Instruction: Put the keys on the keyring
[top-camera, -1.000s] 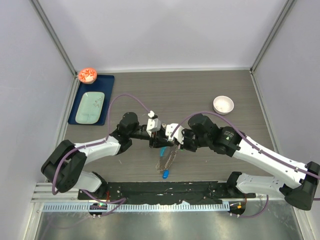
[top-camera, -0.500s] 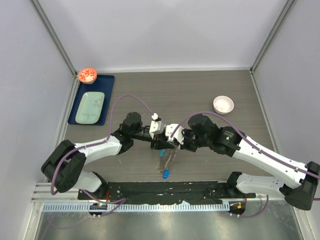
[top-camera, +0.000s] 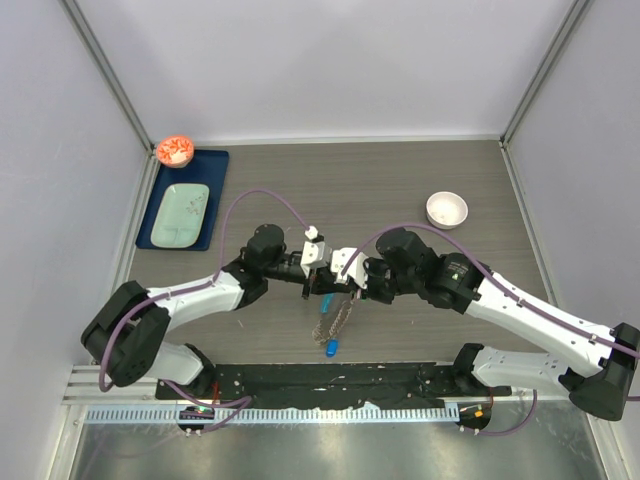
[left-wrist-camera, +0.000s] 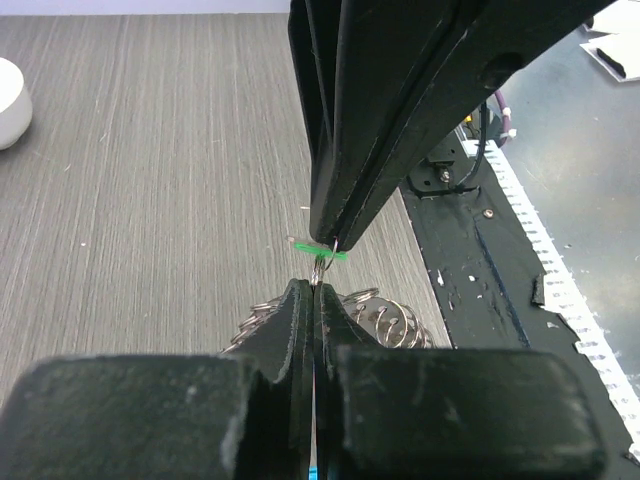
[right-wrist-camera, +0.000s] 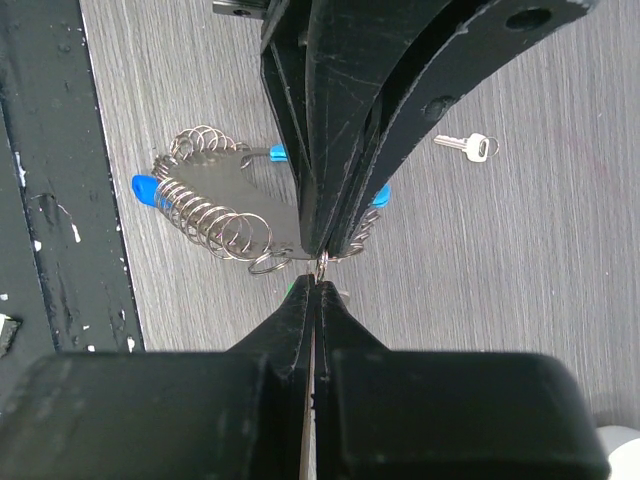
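Above the keyring (right-wrist-camera: 212, 215), the left tool (left-wrist-camera: 313, 300) has just pinched a small loop (left-wrist-camera: 320, 266); the right tool (right-wrist-camera: 314, 290) pinches the green key (left-wrist-camera: 320, 250). Threading looks ready.

Silver key (right-wrist-camera: 465, 146) flat near coiled keyring (right-wrist-camera: 212, 215)

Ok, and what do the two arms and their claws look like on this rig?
Both the left arm and right arm have white shells with black joints and bases. A thin purple cable loops along each. The left claw and right claw are matte black, with two flat fingers tapering to narrow tips, scuffed in places.
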